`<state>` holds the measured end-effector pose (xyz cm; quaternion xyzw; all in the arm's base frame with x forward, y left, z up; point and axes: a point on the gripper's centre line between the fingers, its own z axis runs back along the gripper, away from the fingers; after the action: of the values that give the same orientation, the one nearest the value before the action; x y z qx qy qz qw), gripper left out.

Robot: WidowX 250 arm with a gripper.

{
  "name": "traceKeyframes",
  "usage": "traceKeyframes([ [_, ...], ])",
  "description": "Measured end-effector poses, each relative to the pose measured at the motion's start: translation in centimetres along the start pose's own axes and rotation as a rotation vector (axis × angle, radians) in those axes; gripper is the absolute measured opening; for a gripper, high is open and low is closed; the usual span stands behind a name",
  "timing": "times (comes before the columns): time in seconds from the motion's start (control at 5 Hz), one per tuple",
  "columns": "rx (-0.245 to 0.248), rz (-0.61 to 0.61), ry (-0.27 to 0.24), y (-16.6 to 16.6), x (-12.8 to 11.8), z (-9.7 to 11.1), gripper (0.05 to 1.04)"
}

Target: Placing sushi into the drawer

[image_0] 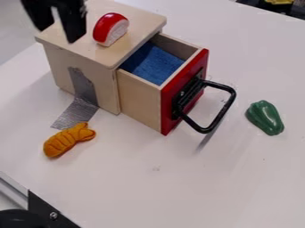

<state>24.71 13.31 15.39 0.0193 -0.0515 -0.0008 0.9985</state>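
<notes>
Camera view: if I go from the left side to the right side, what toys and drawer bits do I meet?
Orange toy → red and white toy → blue lining inside the open drawer → black handle → green pepper.

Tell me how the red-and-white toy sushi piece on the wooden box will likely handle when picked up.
The sushi piece seems stiff, judging by its crisp edges. Its glossy, curved red back may let it slip. Standing upright on the flat box top, it might tip if nudged.
</notes>
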Motion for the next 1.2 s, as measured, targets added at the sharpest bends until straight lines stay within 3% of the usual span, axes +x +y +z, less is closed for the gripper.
traceKeyframes([
  [0.2, 0.011, 0.013, 0.018, 0.9, 3.0, -1.4, 0.997],
  [0.4, -0.001, 0.021, 0.046, 0.9, 3.9, -3.7, 0.997],
  [0.6, -0.028, 0.002, 0.044, -0.6, 4.5, -4.7, 0.997],
  [0.8, 0.001, 0.010, 0.058, -1.4, 4.0, -4.5, 0.997],
  [1.2, 0.022, 0.017, -0.056, -1.1, 5.1, -0.4, 0.998],
])
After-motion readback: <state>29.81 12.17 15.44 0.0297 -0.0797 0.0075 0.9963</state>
